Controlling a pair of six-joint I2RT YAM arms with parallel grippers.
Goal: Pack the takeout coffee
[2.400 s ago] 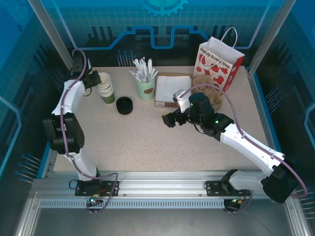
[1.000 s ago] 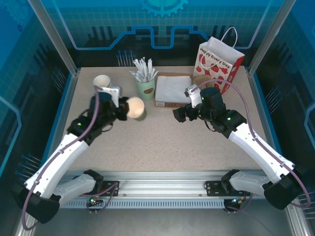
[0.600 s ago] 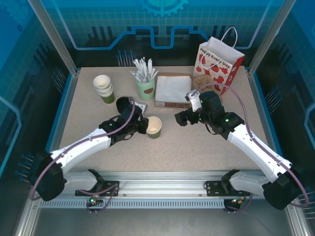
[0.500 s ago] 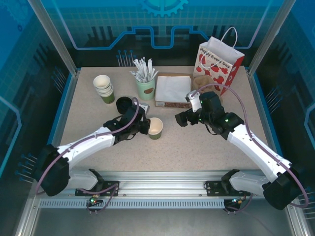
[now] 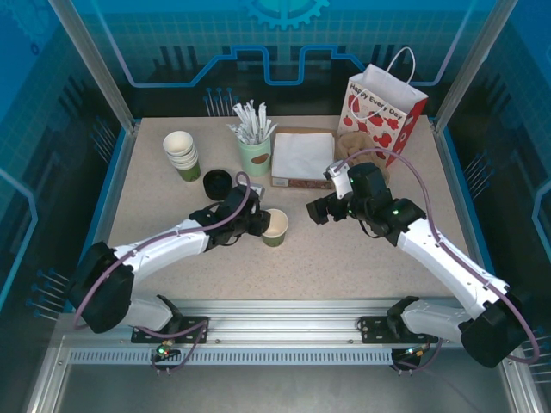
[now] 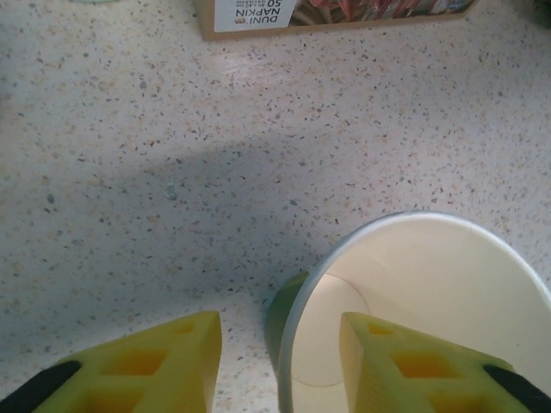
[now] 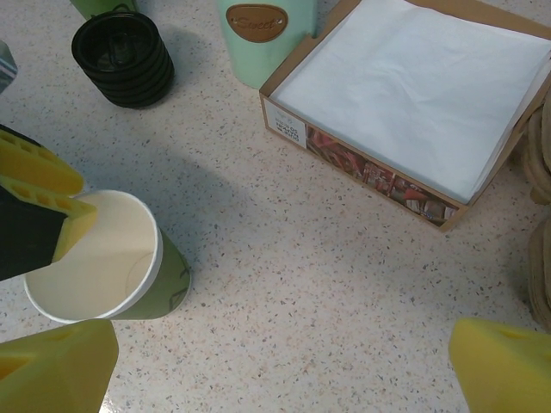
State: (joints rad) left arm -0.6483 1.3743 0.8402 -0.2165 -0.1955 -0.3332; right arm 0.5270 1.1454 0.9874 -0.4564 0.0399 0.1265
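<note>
The olive-green paper cup (image 5: 275, 226) stands upright and lidless just in front of the napkin box (image 5: 301, 155). It seems parked there within reach of both arms so that a lid from the stack of black lids (image 5: 217, 183), left of the box, can go on. The left gripper (image 5: 260, 223) straddles the cup's wall, one finger inside and one outside, jaws parted with a gap either side and not pinching, while the right gripper (image 5: 315, 209) hovers wide open in front of the box's right end, likely ready to help.
</note>
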